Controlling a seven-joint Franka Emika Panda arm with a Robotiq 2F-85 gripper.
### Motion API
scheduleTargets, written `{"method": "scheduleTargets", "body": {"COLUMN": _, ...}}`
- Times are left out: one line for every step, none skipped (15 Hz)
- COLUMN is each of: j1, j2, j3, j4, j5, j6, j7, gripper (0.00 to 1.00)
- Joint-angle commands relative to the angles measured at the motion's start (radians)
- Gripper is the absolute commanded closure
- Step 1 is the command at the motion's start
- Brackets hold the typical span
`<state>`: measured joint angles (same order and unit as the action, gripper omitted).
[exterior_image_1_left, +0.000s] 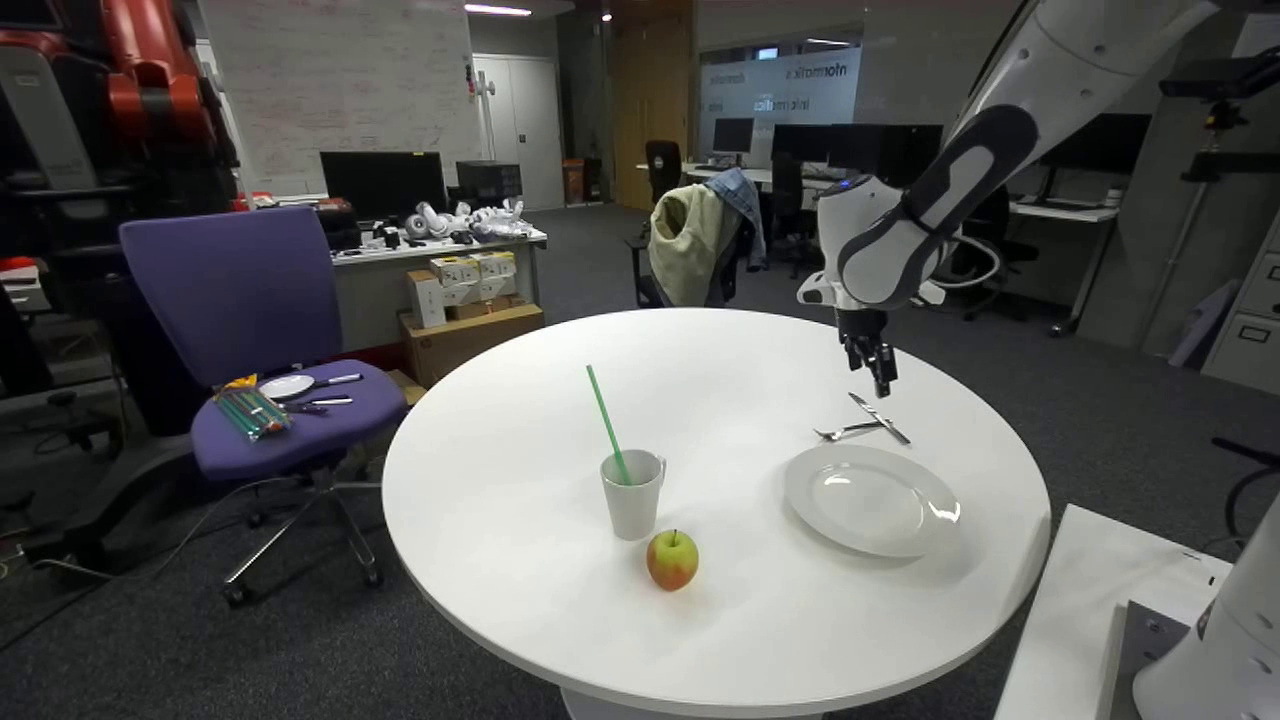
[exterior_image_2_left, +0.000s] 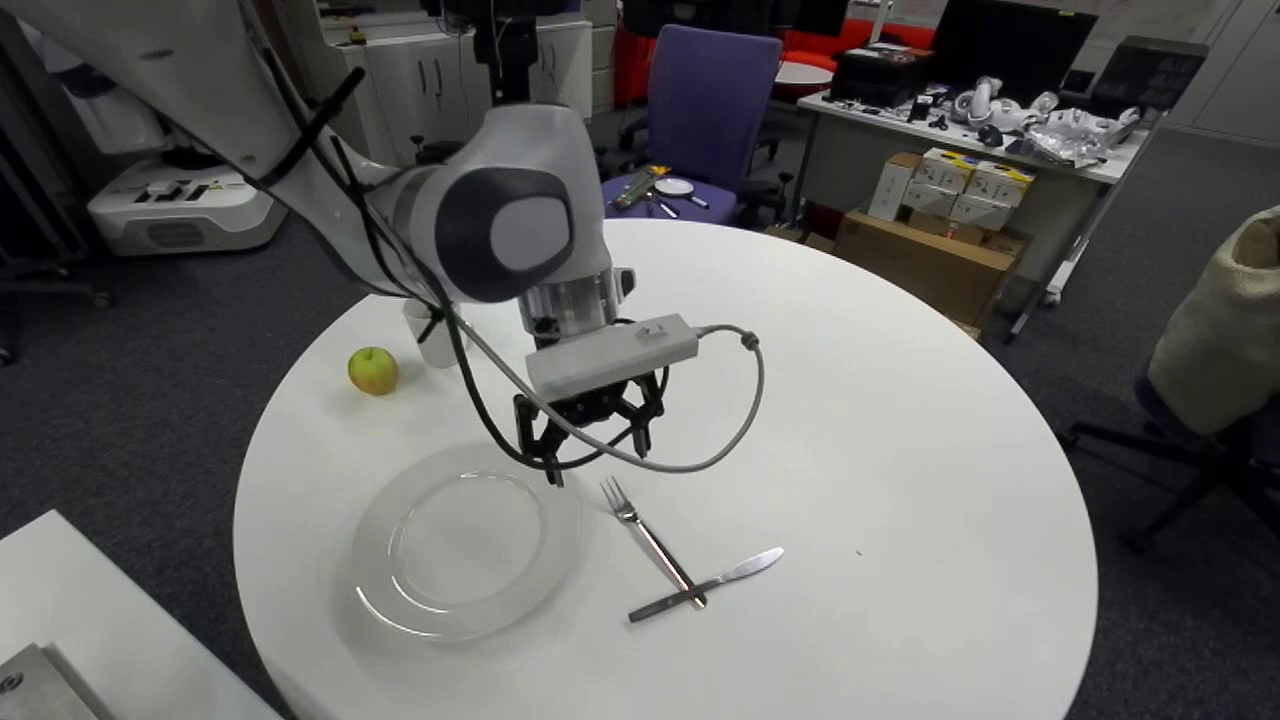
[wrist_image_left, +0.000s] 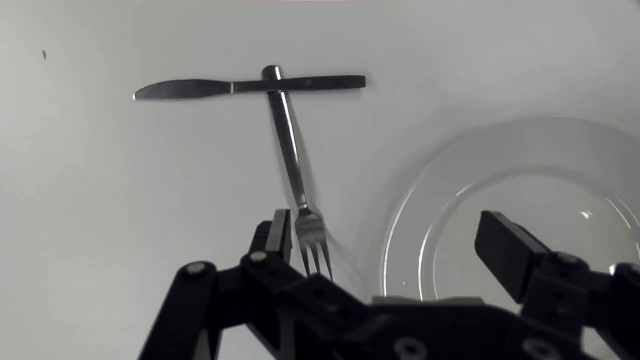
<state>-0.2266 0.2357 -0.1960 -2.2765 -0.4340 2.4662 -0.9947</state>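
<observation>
My gripper (exterior_image_2_left: 600, 467) hangs above the white round table with its jaws spread wide and nothing between them. In the wrist view the gripper (wrist_image_left: 385, 222) spans the space between a metal fork (wrist_image_left: 287, 145) and a white plate (wrist_image_left: 401, 260); one finger appears beside the fork's head, the other over the plate. The tips of the tines are hidden behind the gripper's linkage. Across the fork's handle end lies a knife (wrist_image_left: 182, 89) with a dark handle. Both exterior views show the plate (exterior_image_1_left: 870, 510) lying close to the crossed fork and knife (exterior_image_1_left: 880, 418).
A white mug (exterior_image_1_left: 632, 510) with a green straw (exterior_image_1_left: 604, 412) stands on the table, beside a yellow-red apple (exterior_image_1_left: 672, 562). The arm partly hides the mug in an exterior view. A purple chair (exterior_image_1_left: 235, 290) holding several items stands past the table's edge. Cables loop around the wrist.
</observation>
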Motion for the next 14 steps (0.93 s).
{"method": "scheduleTargets", "body": {"j1": -0.135, "j2": 0.075, "j3": 0.078, "j4": 0.037, "j5": 0.128, "j6": 0.115, "j7": -0.265, "gripper": 0.0}}
{"method": "scheduleTargets", "body": {"j1": -0.214, "j2": 0.094, "j3": 0.156, "j4": 0.052, "j5": 0.189, "j6": 0.103, "j7": -0.344, "gripper": 0.0}}
{"method": "scheduleTargets", "body": {"j1": -0.265, "j2": 0.113, "j3": 0.202, "j4": 0.078, "j5": 0.251, "j6": 0.069, "j7": -0.422, "gripper": 0.0}}
{"method": "scheduleTargets", "body": {"j1": -0.266, "j2": 0.127, "j3": 0.192, "j4": 0.109, "j5": 0.329, "j6": 0.01, "j7": -0.501, "gripper": 0.0}}
{"method": "scheduleTargets", "body": {"j1": -0.174, "j2": 0.104, "j3": 0.113, "j4": 0.048, "j5": 0.263, "j6": 0.075, "j7": -0.395, "gripper": 0.0}}
{"method": "scheduleTargets", "body": {"j1": -0.195, "j2": 0.119, "j3": 0.126, "j4": 0.069, "j5": 0.309, "j6": 0.054, "j7": -0.454, "gripper": 0.0}}
{"method": "scheduleTargets", "body": {"j1": -0.204, "j2": 0.128, "j3": 0.131, "j4": 0.083, "j5": 0.327, "j6": 0.043, "j7": -0.478, "gripper": 0.0}}
{"method": "scheduleTargets", "body": {"j1": -0.207, "j2": 0.132, "j3": 0.132, "j4": 0.091, "j5": 0.33, "j6": 0.04, "j7": -0.485, "gripper": 0.0}}
{"method": "scheduleTargets", "body": {"j1": -0.207, "j2": 0.135, "j3": 0.132, "j4": 0.095, "j5": 0.33, "j6": 0.039, "j7": -0.485, "gripper": 0.0}}
{"method": "scheduleTargets", "body": {"j1": -0.207, "j2": 0.135, "j3": 0.134, "j4": 0.096, "j5": 0.331, "j6": 0.039, "j7": -0.486, "gripper": 0.0}}
{"method": "scheduleTargets", "body": {"j1": -0.201, "j2": 0.137, "j3": 0.129, "j4": 0.098, "j5": 0.326, "j6": 0.041, "j7": -0.486, "gripper": 0.0}}
{"method": "scheduleTargets", "body": {"j1": -0.191, "j2": 0.146, "j3": 0.12, "j4": 0.109, "j5": 0.333, "j6": 0.046, "j7": -0.466, "gripper": 0.0}}
{"method": "scheduleTargets", "body": {"j1": -0.189, "j2": 0.152, "j3": 0.118, "j4": 0.12, "j5": 0.345, "j6": 0.036, "j7": -0.465, "gripper": 0.0}}
{"method": "scheduleTargets", "body": {"j1": -0.191, "j2": 0.162, "j3": 0.119, "j4": 0.138, "j5": 0.366, "j6": 0.016, "j7": -0.469, "gripper": 0.0}}
